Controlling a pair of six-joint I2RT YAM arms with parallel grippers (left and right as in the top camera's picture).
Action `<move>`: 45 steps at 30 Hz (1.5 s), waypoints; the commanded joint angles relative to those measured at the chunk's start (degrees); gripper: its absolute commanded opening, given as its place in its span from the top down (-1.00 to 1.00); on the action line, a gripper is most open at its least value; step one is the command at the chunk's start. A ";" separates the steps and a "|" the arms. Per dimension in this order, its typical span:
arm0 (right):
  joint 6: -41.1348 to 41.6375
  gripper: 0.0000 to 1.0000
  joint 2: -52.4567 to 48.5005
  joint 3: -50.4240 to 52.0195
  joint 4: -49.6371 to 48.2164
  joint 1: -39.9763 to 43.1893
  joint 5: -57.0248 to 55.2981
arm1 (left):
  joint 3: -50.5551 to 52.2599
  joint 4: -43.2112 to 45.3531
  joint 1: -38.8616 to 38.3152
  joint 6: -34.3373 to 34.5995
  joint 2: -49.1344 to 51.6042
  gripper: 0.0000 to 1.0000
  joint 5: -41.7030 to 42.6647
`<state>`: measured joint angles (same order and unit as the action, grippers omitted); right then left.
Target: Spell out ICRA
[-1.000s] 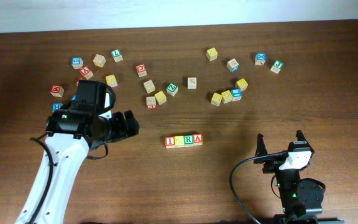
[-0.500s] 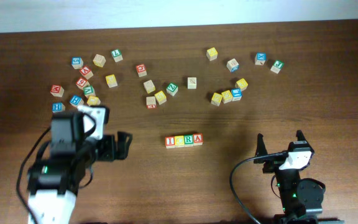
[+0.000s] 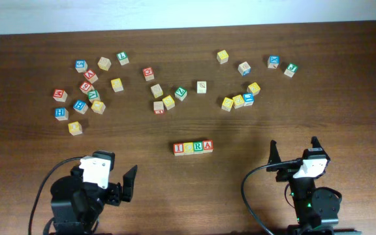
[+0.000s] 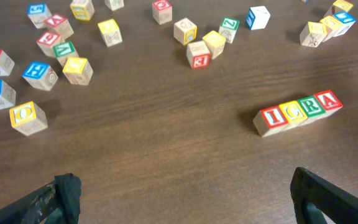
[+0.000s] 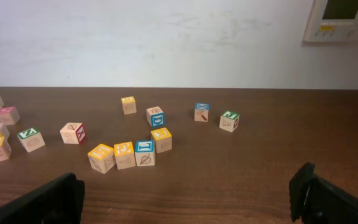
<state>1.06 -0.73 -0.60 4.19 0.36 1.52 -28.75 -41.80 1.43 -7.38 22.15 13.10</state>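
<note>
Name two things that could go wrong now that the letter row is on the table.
The ICRA row stands loose in front of the open left gripper; a careless reach could scatter it. The yellow O block, nearest that arm, might get clipped too.

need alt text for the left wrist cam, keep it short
A row of four blocks reads ICRA on a dark wood table, right of centre. Along the top and left lie loose letter blocks. The left gripper is open and empty, a finger at each bottom corner.
</note>
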 commanded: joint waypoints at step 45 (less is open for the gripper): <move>-0.39 -0.97 0.55 0.28 0.33 0.26 -0.04 | 28.28 36.98 2.86 11.04 -21.88 -0.98 -14.45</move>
<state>1.02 -0.73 -0.60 4.19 0.36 1.52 -0.80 -4.60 4.47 2.87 0.62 -0.71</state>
